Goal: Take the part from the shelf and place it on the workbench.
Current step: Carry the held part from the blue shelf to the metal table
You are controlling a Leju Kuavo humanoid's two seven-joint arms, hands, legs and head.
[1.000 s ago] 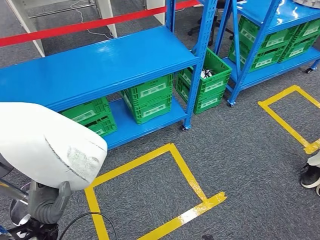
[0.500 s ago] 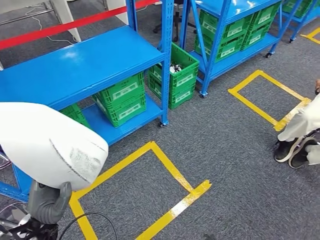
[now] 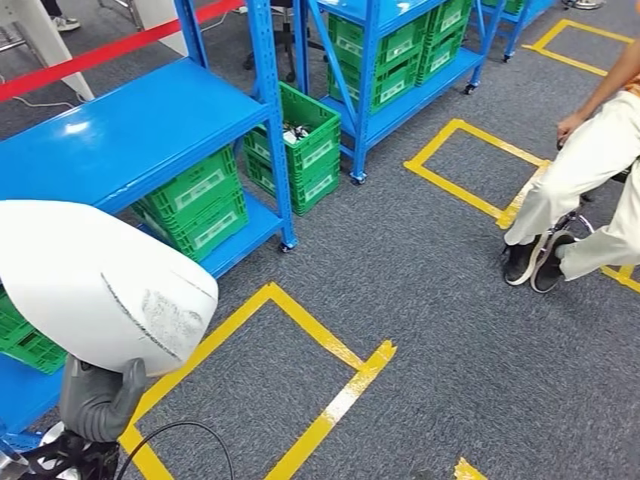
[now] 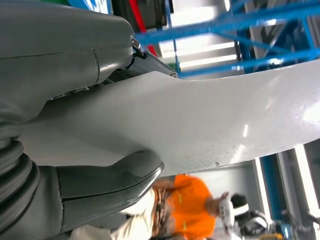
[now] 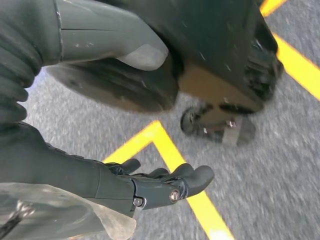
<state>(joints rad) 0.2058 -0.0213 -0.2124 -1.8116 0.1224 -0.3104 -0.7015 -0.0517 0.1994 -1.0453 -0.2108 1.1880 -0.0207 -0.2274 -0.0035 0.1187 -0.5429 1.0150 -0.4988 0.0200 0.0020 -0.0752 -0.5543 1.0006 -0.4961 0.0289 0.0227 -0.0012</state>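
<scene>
**Q:** Left wrist view — is the grip solid?

**A:** Looks it. The left hand (image 4: pixel 75 170) has its thick grey thumb (image 4: pixel 113 177) and fingers clamped on the big white curved plastic part (image 4: pixel 196 125), carried low at the robot's left side. The right hand (image 5: pixel 151 185) hangs with fingers loosely apart, holding nothing.

**Q:** How far along?

**A:** I'd say the pickup's done: the blue metal shelf (image 3: pixel 128 140) is off to the left. No workbench around, so carrying and placing are left.
</scene>
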